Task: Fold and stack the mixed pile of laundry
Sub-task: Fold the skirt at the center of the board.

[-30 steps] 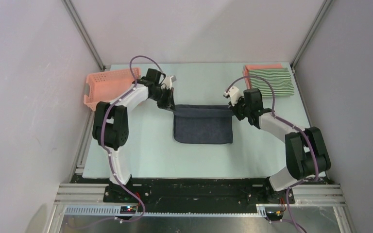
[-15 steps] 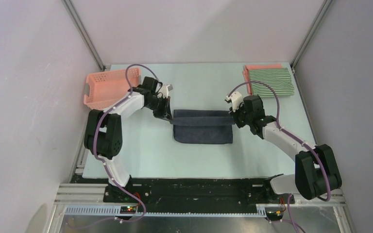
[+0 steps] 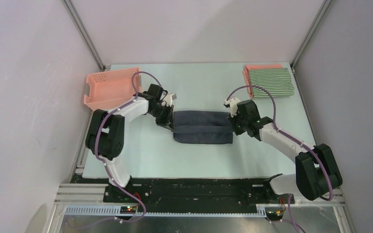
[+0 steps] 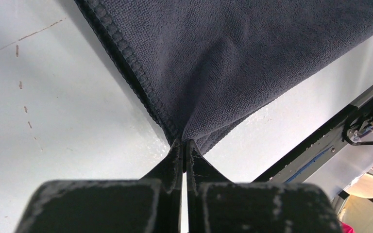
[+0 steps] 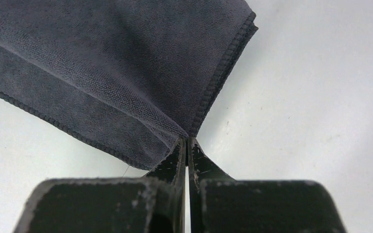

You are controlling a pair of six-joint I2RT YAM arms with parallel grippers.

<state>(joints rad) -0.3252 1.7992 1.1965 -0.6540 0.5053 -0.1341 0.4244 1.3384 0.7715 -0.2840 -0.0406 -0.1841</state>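
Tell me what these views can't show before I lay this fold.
Top view: salmon-pink shirt, all but its edges under the striped garment.
Top view: dark cloth, pinched corners covered by left gripper and right gripper; wrist views crop most of it.
Top view: basket, inside too small to judge.

Pale mint bench (image 3: 141,155) under soft, even light. Plain white walls (image 3: 199,29) on three sides, with aluminium corner posts (image 3: 83,34). Black base plate (image 3: 199,191) and slotted aluminium rail (image 3: 77,194) along the near edge.
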